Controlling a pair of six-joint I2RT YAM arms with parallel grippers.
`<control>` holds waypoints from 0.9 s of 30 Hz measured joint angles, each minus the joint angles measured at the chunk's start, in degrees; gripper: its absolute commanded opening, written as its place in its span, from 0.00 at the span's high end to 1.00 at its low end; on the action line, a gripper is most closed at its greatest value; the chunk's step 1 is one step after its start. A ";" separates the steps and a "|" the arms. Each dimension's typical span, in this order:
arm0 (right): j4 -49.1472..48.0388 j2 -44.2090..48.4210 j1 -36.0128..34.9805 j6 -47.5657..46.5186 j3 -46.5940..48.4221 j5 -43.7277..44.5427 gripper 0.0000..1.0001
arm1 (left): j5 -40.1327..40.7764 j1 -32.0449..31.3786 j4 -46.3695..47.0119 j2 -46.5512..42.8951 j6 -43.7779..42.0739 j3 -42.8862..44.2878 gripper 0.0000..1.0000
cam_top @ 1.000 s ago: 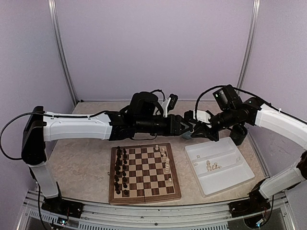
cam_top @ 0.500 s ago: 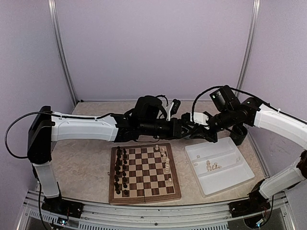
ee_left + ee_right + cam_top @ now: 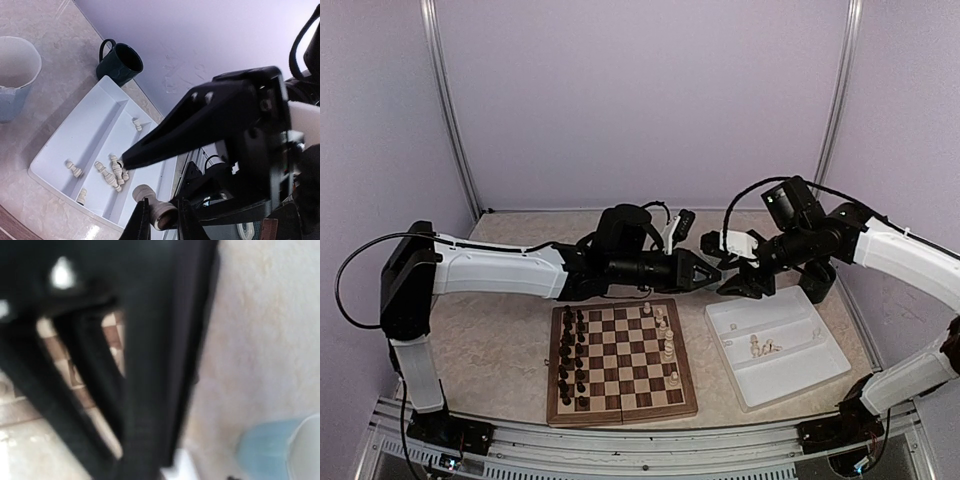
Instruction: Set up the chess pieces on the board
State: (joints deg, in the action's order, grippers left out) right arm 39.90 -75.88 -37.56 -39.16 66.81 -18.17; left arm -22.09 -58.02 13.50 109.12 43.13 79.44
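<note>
A cream-white chess piece (image 3: 156,208) is pinched between the fingers of my left gripper (image 3: 162,220), which is shut on it above the gap between board and tray. My left gripper (image 3: 710,272) meets my right gripper (image 3: 735,283) tip to tip. The right gripper's jaws stand apart, one black finger (image 3: 200,125) reaching over the piece without touching it. The wooden board (image 3: 557,412) carries dark pieces (image 3: 570,360) down its left side and a few cream pieces (image 3: 666,335) on its right. The right wrist view is blurred, showing board checks (image 3: 113,335).
A white tray (image 3: 790,385) right of the board holds several loose cream pieces (image 3: 111,172). A dark green mug (image 3: 121,62) stands beyond the tray (image 3: 55,167), and a pale blue cup (image 3: 15,75) stands left of it. Purple walls close in the table.
The left gripper has shut on the cream piece that the right gripper held. The right gripper has opened and let it go, and the grippers are still tip to tip.
</note>
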 measured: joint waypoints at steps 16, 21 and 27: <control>-4.76 -11.54 28.96 25.92 1.36 -51.69 0.45 | 2.86 0.81 11.10 -4.24 -9.40 -7.43 0.91; -19.10 -12.72 28.96 46.36 -6.01 -63.67 0.47 | 3.30 0.50 14.08 -4.22 -12.94 -7.41 0.91; -35.45 -12.72 28.35 64.46 -10.51 -68.78 0.47 | 3.04 0.00 16.15 -2.80 -14.32 -5.81 0.91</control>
State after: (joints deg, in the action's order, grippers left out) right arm 4.45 -88.60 -9.21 25.30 56.29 -86.96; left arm -19.05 -58.02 29.65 106.32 28.82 73.63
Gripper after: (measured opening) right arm 0.533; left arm 0.159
